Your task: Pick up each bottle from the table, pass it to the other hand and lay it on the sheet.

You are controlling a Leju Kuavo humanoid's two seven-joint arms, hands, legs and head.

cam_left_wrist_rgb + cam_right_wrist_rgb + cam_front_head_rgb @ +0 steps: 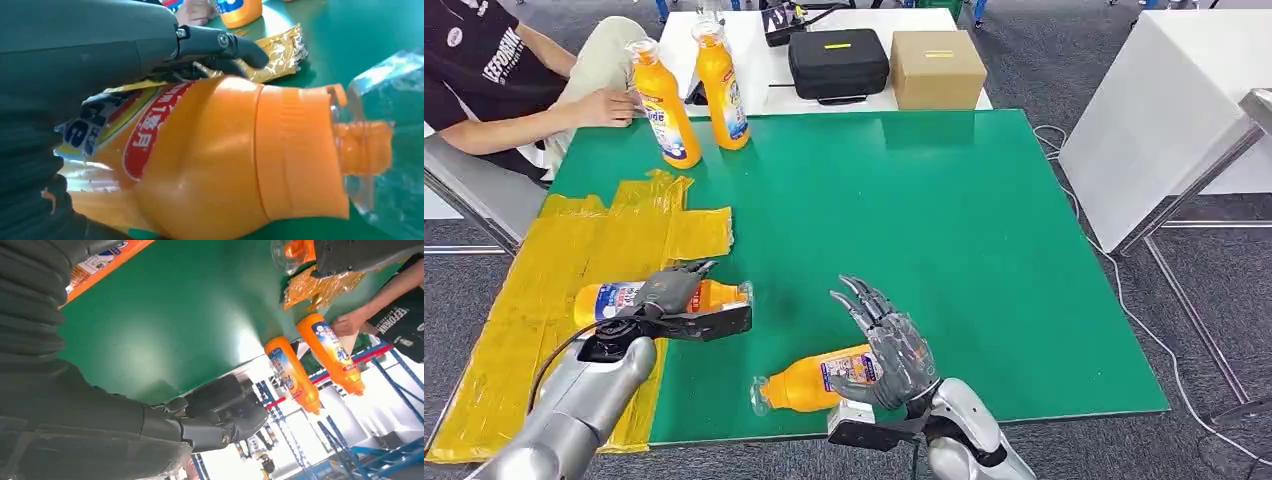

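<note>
The left hand's bottle [659,298] lies on its side at the edge of the yellow sheet [544,290], cap toward the green table [944,220]. The left hand [669,288] has its fingers opened over it, so this looks like the laying step; next the hand should move away. Beside the sheet a second bottle [819,380] lies just next to the right hand [889,350], whose fingers are spread and holding nothing.

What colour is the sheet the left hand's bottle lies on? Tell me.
Yellow: the crinkled plastic sheet shows best in the head view, under the bottle below the left hand.
</note>
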